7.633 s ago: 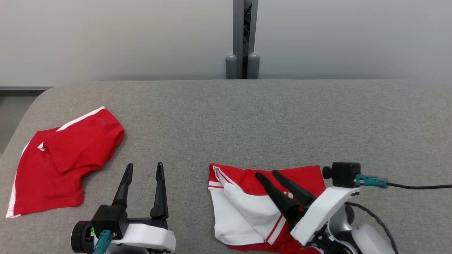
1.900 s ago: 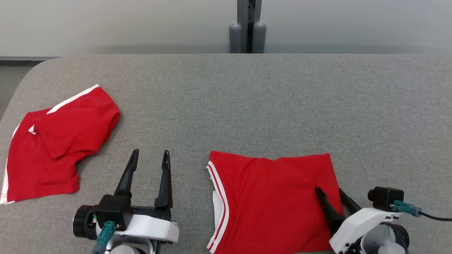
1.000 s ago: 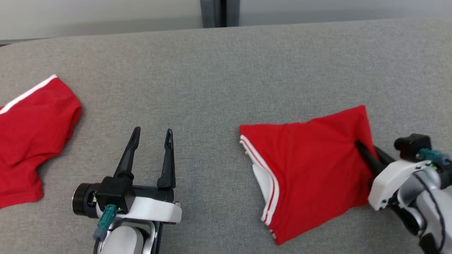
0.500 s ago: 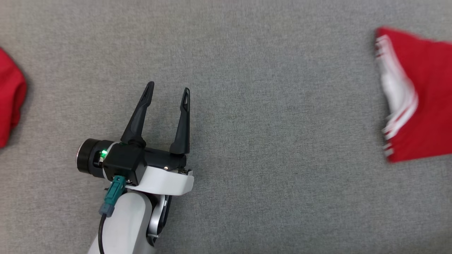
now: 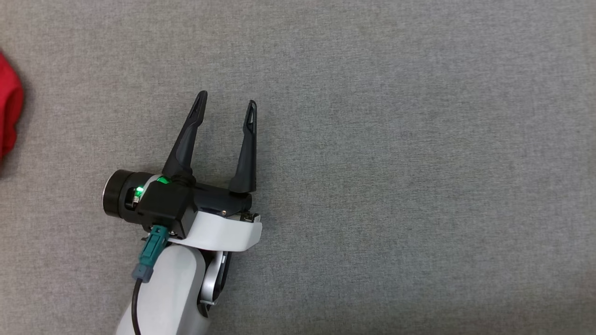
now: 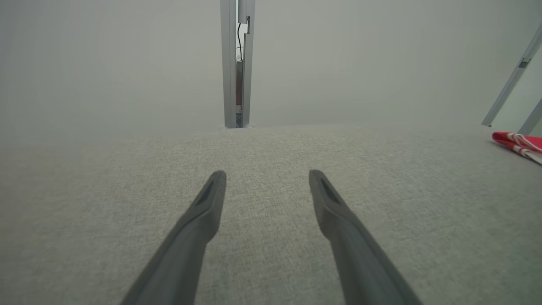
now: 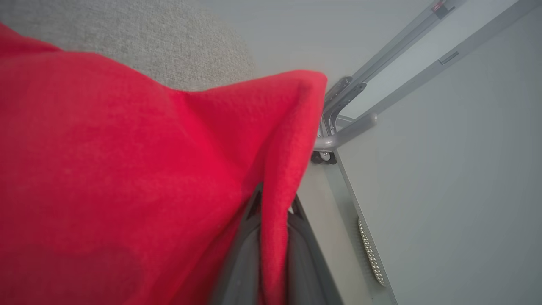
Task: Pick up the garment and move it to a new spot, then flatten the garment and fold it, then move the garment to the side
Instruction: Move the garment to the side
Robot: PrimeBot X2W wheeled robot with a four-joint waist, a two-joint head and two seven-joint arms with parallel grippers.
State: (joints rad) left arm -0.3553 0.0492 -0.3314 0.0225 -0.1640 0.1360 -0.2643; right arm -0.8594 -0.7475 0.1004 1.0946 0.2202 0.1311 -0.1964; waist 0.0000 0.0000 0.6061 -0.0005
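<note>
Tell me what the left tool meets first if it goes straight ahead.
The way looks free: the open left tool points over bare grey table. Beyond the far edge stands a metal post; depth is unclear.

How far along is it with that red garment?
Looks late on. Done: the red garment is gripped, and its striped edge seen from the left wrist lies in layers, so folding seems over. In hand: the right hand is shut on its edge, apparently carrying it aside. Left: setting it down and letting go. The left hand is open over the grey table.
</note>
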